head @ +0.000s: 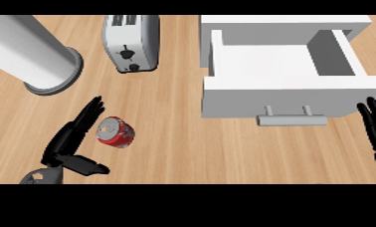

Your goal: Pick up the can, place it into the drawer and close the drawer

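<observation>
The red can [115, 132] stands upright on the wooden counter [176, 141], well left of the open white drawer [283, 71] and below the toaster [132, 43]. The left hand [70, 144] sits just beside the can, fingers straight and spread, thumb apart. The right hand [368, 121] rests at the edge right of the drawer's handle [291, 119], fingers straight.

Red can [116, 132] with silver top, white drawer [283, 74], silver toaster [132, 42], light wood-grain counter [183, 141], black hands.
</observation>
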`<state>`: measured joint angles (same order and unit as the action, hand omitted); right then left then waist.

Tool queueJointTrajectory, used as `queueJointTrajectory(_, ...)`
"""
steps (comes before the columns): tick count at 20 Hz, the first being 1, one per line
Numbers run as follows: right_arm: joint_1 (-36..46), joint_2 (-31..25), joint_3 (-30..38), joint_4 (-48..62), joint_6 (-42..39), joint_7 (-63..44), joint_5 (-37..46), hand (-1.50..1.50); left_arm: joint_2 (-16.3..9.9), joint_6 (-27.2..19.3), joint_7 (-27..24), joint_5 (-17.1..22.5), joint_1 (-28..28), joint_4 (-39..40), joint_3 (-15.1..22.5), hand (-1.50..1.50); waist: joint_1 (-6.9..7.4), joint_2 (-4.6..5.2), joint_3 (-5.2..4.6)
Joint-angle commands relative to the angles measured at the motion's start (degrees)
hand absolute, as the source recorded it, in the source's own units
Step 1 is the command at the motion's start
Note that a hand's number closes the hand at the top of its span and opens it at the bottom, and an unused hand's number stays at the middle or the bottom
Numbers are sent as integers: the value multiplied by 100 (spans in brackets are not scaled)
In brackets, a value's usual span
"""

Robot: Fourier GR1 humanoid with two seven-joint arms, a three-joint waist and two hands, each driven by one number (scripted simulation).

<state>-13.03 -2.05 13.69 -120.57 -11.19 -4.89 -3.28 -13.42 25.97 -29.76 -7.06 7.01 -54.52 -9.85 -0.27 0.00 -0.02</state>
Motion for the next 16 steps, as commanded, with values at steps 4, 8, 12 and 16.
queueJointTrajectory(4, -177, 133, -24, -108, -102, 43, 5, -150, -39, 23, 82, 77, -67, -160, 14, -150, 14, -5, 2)
queueJointTrajectory(8, -214, 113, 51, -232, -119, 17, 18, -150, 88, -315, -385, -171, 435, 696, 56, -150, -2, -1, 1)
queueJointTrajectory(12, -146, -21, 164, -183, -125, -151, -287, -150, 218, -424, -177, -182, 673, 831, 103, -150, -3, -3, 2)
queueJointTrajectory(16, -375, 198, -152, -219, -115, 116, 171, -150, 273, -498, -405, -196, 706, 1097, 125, -150, 0, -1, 1)
